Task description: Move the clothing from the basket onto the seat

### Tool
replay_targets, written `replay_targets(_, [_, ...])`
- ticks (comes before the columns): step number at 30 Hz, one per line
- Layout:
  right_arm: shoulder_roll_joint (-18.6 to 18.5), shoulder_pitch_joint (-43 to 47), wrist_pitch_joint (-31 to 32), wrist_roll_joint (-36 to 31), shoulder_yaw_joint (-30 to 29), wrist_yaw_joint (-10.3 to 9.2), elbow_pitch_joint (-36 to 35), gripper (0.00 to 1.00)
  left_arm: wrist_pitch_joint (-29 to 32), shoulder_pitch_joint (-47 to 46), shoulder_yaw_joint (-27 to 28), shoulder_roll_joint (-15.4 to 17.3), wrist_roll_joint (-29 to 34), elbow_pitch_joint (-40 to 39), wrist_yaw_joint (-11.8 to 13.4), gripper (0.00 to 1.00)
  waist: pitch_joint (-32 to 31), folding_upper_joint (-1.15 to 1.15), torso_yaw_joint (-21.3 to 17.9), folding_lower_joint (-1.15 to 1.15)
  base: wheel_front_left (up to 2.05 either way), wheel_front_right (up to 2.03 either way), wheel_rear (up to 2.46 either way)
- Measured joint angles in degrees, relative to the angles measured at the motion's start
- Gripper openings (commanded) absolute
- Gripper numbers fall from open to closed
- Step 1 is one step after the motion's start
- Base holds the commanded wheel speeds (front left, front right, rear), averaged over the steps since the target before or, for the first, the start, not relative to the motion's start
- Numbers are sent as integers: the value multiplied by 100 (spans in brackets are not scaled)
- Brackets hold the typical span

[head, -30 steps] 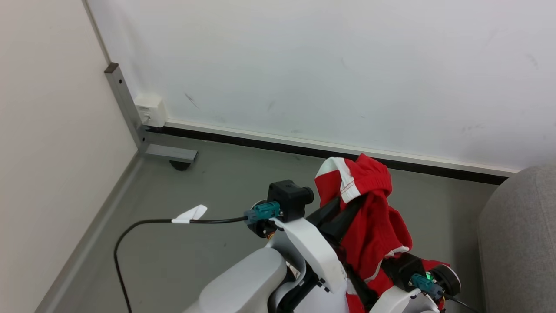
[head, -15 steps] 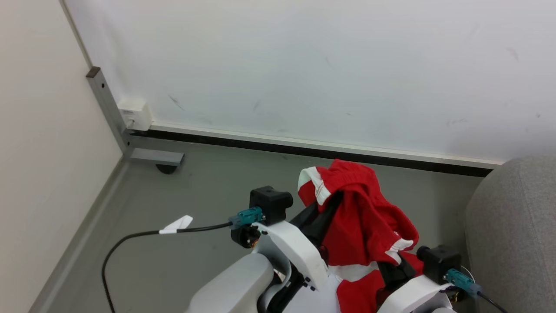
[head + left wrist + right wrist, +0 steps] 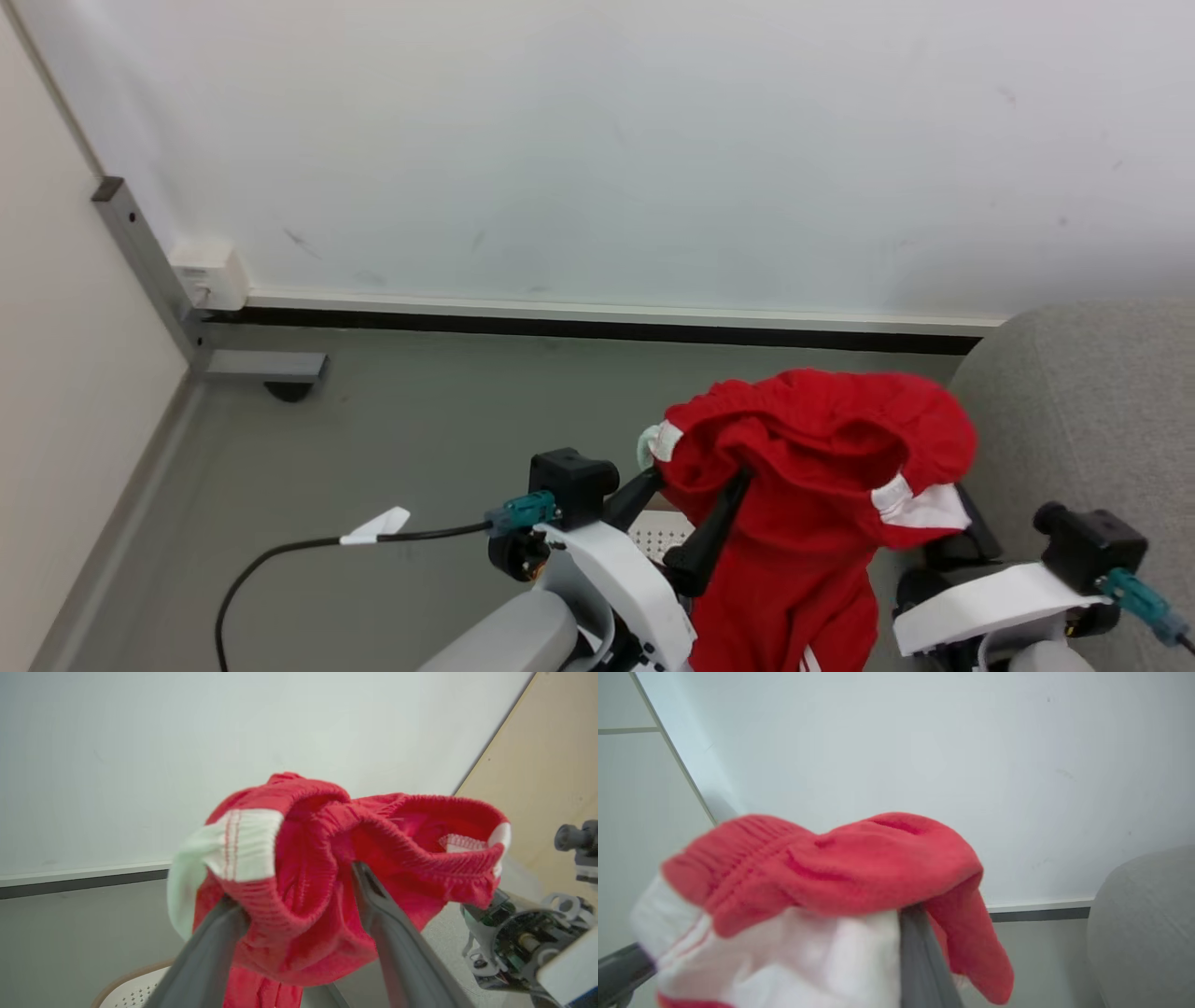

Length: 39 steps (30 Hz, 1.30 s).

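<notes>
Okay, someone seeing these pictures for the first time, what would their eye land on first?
The bright red clothing with white trim, bunched up mid-air in the lower middle of the head view, touching the left gripper's spread fingers. After that, the big grey seat at the right edge, against a plain white wall.

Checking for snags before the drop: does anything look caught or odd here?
The red, white-trimmed sportswear garment isn't clearly snagged: its elastic waistband still touches the spread fingers of the open left gripper, while the shut right gripper holds another part.
</notes>
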Motion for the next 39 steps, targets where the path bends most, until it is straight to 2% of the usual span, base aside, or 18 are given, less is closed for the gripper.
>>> replay_targets(12, [-542, 263, 1, 26, -681, 0, -583, 0, -9, 294, 163, 20, 393, -249, -116, 100, 34, 1, -828, 0, 0, 0, 0])
replay_targets(26, [-659, 649, 0, -83, -988, 0, -1059, 0, -9, 547, 565, 22, 1411, -554, -216, 100, 162, 0, -1978, 0, 0, 0, 0])
replay_targets(31, [-677, 717, 0, -82, -1065, 0, -1221, 0, -9, 611, 684, -3, 1680, -563, -221, 100, 222, 0, -2125, 0, 0, 0, 0])
replay_targets(39, [-689, 751, 0, -42, -1229, 0, -1404, 0, -9, 647, 844, -43, 1997, -561, -245, 100, 309, 0, -2103, 0, 0, 0, 0])
